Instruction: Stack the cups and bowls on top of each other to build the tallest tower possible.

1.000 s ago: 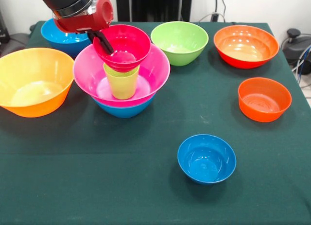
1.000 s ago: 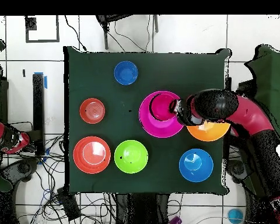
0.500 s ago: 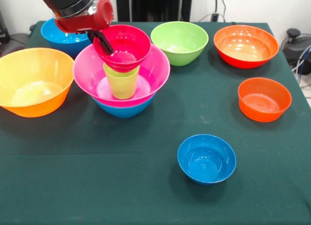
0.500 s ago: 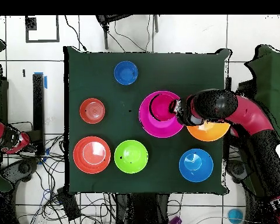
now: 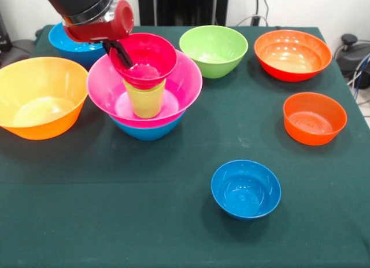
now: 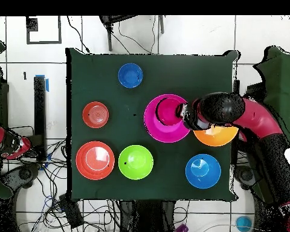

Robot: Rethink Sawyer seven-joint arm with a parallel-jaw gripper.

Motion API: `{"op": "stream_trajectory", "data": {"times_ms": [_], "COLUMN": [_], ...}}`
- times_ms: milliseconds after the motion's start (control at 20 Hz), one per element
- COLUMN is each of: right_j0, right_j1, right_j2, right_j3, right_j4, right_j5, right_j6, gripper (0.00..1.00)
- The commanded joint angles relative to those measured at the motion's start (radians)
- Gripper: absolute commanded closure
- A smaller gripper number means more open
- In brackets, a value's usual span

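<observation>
the gripper (image 5: 119,50) is clamped on the rim of the small crimson bowl (image 5: 144,58), at the bowl's nine o'clock edge in the front view, with one dark finger seen inside the wall. the bowl is held over the mouth of the lime cup (image 5: 144,99), which stands upright inside the large pink bowl (image 5: 173,91); that bowl is nested on a medium blue bowl (image 5: 149,131). this tower stands at about ten o'clock from the table's middle in the front view.

whether the crimson bowl is seated on the cup or just above it cannot be told. the risk is judged to lie in the release: the bowl is gripped by one edge only and looks slightly tilted, so it could be dropped off-centre, slide off the narrow cup rim, or drag the cup over as the finger is drawn out.

compared with a second ago, the crimson bowl is seen slightly lower and shifted a little toward nine o'clock, more squarely over the cup; the other bowls are unmoved.
</observation>
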Motion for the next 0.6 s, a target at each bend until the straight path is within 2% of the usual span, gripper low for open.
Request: {"op": "stream_trajectory", "data": {"times_ms": [50,600], "right_j0": [0.055,0.051], "right_j1": [0.065,0.061], "right_j2": [-0.055,-0.057], "right_j3": [-0.075,-0.056], "right_j4": [-0.087,-0.087], "right_j5": [0.07,0.075], "right_j6": [-0.16,-0.158], "gripper": [1.0,1.0]}}
